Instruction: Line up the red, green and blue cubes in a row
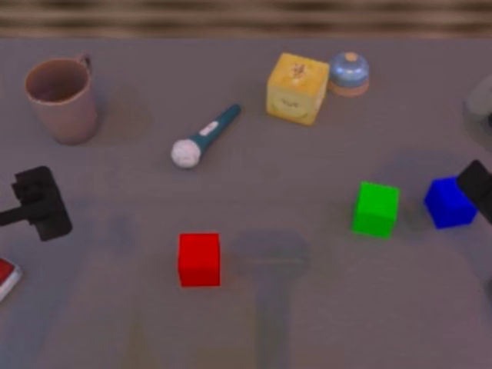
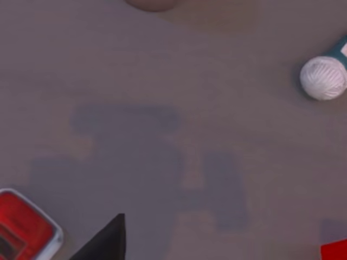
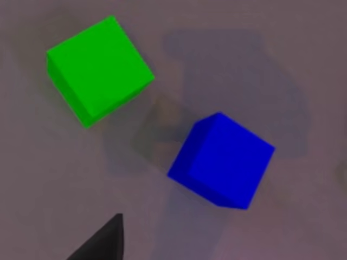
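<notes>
On the table (image 1: 254,323) I count three small cubes, one of each colour: a red cube (image 1: 199,260) sits alone toward the front, left of centre, while a green cube (image 1: 376,209) and a blue cube (image 1: 449,202) lie near each other at the right side, apart and not touching, each turned at its own angle. Behind them stands one larger yellow cube (image 1: 297,88) with a printed face, one small bell (image 1: 349,74) just beside it, and one toy microphone (image 1: 204,137) lying flat toward the middle. One pink cup (image 1: 61,99) stands upright at the far left; I can make out nothing inside it. A red and white thing (image 1: 6,277) pokes in at the left edge. My left tool (image 1: 42,204) hangs over the left side of the table, well apart from the red cube. My right tool (image 1: 478,187) is at the right edge, just beside the blue cube. For both tools, I cannot tell whether the fingers are spread or pressed together.
</notes>
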